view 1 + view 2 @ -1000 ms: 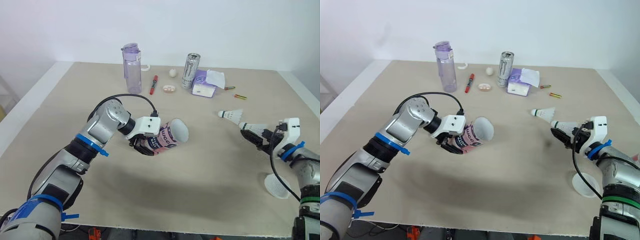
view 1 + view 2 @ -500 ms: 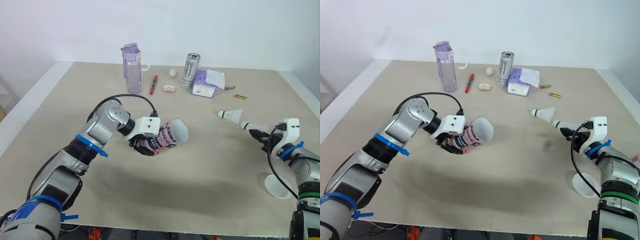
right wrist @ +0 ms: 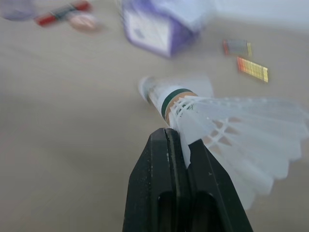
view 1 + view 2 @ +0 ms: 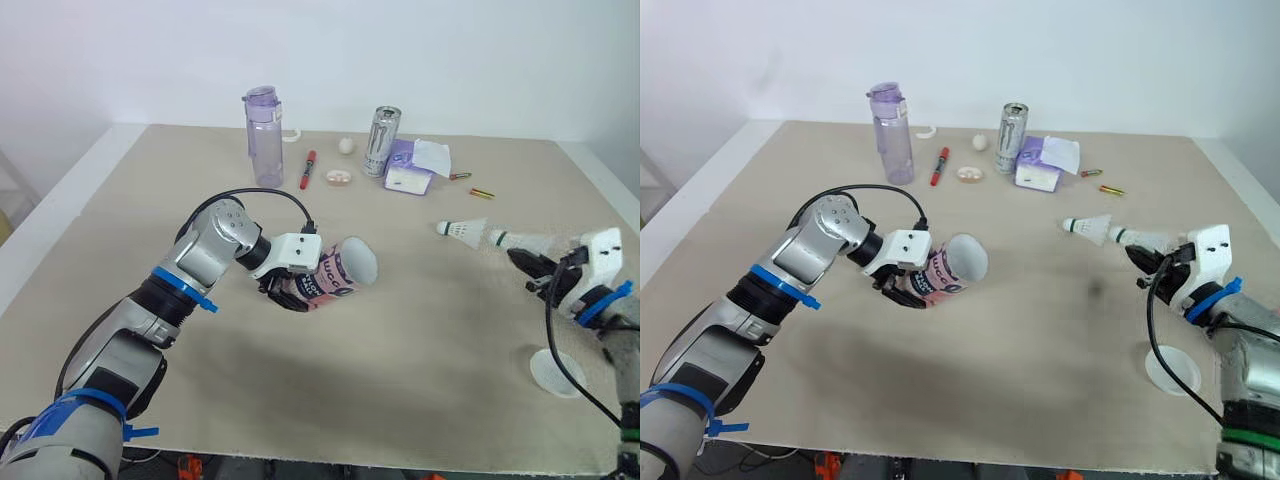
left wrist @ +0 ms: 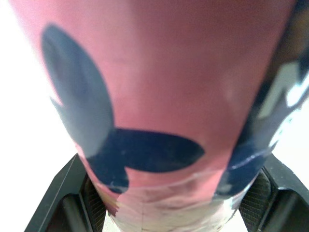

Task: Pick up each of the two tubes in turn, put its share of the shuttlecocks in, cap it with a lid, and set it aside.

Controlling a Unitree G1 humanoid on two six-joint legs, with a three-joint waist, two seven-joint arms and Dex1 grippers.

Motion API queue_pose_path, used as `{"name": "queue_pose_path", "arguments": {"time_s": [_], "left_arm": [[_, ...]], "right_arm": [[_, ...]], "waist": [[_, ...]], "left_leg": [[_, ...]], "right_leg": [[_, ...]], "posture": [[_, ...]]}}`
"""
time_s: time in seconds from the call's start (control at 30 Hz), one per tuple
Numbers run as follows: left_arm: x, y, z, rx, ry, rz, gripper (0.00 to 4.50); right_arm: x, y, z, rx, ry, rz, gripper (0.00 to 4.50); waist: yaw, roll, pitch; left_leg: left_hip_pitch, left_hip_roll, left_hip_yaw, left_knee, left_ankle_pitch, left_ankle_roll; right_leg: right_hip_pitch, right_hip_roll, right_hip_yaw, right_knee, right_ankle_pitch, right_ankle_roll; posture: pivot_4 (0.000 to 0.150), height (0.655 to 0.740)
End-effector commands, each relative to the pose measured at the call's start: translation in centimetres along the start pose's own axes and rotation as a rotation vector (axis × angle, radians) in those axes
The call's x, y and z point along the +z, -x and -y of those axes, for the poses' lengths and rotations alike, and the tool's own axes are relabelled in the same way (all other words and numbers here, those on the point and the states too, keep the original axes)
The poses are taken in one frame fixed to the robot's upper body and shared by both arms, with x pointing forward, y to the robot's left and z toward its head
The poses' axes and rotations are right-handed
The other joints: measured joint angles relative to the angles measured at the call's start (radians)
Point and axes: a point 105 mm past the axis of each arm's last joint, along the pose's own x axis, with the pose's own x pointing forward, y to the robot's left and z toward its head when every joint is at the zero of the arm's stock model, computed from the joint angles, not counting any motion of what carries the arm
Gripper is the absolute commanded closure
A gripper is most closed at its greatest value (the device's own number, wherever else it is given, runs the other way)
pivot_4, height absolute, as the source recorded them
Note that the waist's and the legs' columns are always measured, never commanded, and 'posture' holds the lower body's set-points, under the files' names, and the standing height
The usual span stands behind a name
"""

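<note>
My left gripper [image 4: 289, 289] is shut on a pink tube [image 4: 337, 273] with dark lettering, held tilted above the table with its open mouth [image 4: 359, 262] facing right. The left wrist view has the tube [image 5: 154, 87] wedged between both fingers. At the right, my right gripper [image 4: 530, 264] is shut on a white shuttlecock [image 4: 514, 240], pinching its feather skirt [image 3: 231, 125] and holding it off the table. A second shuttlecock [image 4: 460, 229] lies on the table just left of it. A white lid [image 4: 556, 372] rests near the front right edge.
Along the far side stand a purple water bottle [image 4: 264, 137], a drink can [image 4: 380, 142] and a purple-white box [image 4: 410, 170]. A red marker [image 4: 307, 169], a small white ball [image 4: 346, 146] and two batteries [image 4: 481, 193] lie nearby.
My right gripper has shut on the shuttlecock and carried it up and to the right. The left arm and tube have stayed still.
</note>
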Motion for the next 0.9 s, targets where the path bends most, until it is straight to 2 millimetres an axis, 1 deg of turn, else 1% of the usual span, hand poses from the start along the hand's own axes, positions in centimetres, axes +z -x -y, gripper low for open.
{"name": "queue_pose_path", "arguments": {"time_s": [0.03,0.1,0.13,0.2,0.23,0.27,0.33,0.47,0.67,0.9], "left_arm": [[-0.5,-0.7,0.4,-0.026,0.003,-0.022,1.44],[-0.5,-0.7,0.4,-0.027,0.004,-0.023,1.44],[-0.6,-0.7,0.4,-0.027,0.004,-0.023,1.44],[-0.6,-0.7,0.4,-0.028,0.005,-0.024,1.44],[-0.6,-0.8,0.4,-0.029,0.005,-0.024,1.44],[-0.6,-0.8,0.4,-0.03,0.004,-0.023,1.44],[-0.5,-0.8,0.5,-0.031,0.003,-0.022,1.44],[-0.4,-0.9,0.4,-0.031,0.004,-0.018,1.44],[-0.2,-1.1,0.4,-0.031,0.003,-0.013,1.44],[-0.2,-1.1,0.4,-0.028,0.006,-0.011,1.44]], "right_arm": [[8.3,0.6,-4.2,0.149,0.31,0.153,4.41],[10.6,0.7,-8.0,0.306,0.473,0.196,4.41],[11.2,0.9,-9.9,0.389,0.549,0.211,4.41],[11.4,1.4,-13.0,0.529,0.662,0.225,4.41],[11.3,1.6,-14.3,0.592,0.718,0.224,4.41],[11.1,1.8,-15.0,0.63,0.753,0.221,4.41],[11.0,2.0,-15.6,0.672,0.788,0.216,4.41],[10.7,1.9,-16.0,0.701,0.852,0.211,4.41],[8.8,1.2,-16.3,0.735,0.901,0.189,4.41],[8.3,0.4,-17.0,0.779,0.932,0.203,4.41]], "waist": [[0.0,0.0,0.0],[0.0,0.001,0.0],[0.0,0.0,0.0],[0.001,-0.002,0.001],[0.002,-0.003,0.001],[0.003,-0.004,0.001],[0.003,-0.004,0.001],[0.002,-0.005,0.002],[0.003,-0.004,0.002],[0.005,-0.005,0.002]], "left_leg": [[0.0,0.0,0.0,0.0,0.0,0.0],[0.0,0.0,0.0,0.0,0.0,0.0],[0.0,0.0,0.0,0.0,0.0,0.0],[0.0,0.001,-0.001,0.0,0.0,0.0],[0.0,0.002,-0.001,0.0,0.0,0.0],[0.0,0.002,-0.002,0.0,0.0,0.0],[-0.001,0.001,-0.001,0.0,0.0,0.0],[-0.002,0.0,0.0,0.001,0.0,0.0],[-0.001,0.0,0.0,0.001,0.0,0.0],[-0.001,0.0,0.0,0.001,0.0,0.0]], "right_leg": [[0.0,0.0,0.0,0.0,0.0,0.0],[0.0,0.0,0.0,0.0,-0.001,-0.002],[0.0,0.0,0.0,0.0,-0.002,-0.003],[0.0,0.001,-0.001,0.0,-0.003,-0.005],[0.0,0.001,-0.002,0.0,-0.003,-0.005],[0.0,0.002,-0.002,0.0,-0.003,-0.006],[0.0,0.001,-0.002,-0.001,-0.003,-0.006],[-0.001,-0.001,0.0,-0.001,-0.003,-0.005],[-0.001,0.0,-0.001,-0.001,-0.003,-0.005],[-0.001,-0.001,-0.001,-0.001,-0.003,-0.005]], "posture": [[0.15,0.74],[0.15,0.74],[0.15,0.74],[0.15,0.74],[0.15,0.74],[0.15,0.74],[0.15,0.74],[0.15,0.74],[0.15,0.74],[0.15,0.74]]}}
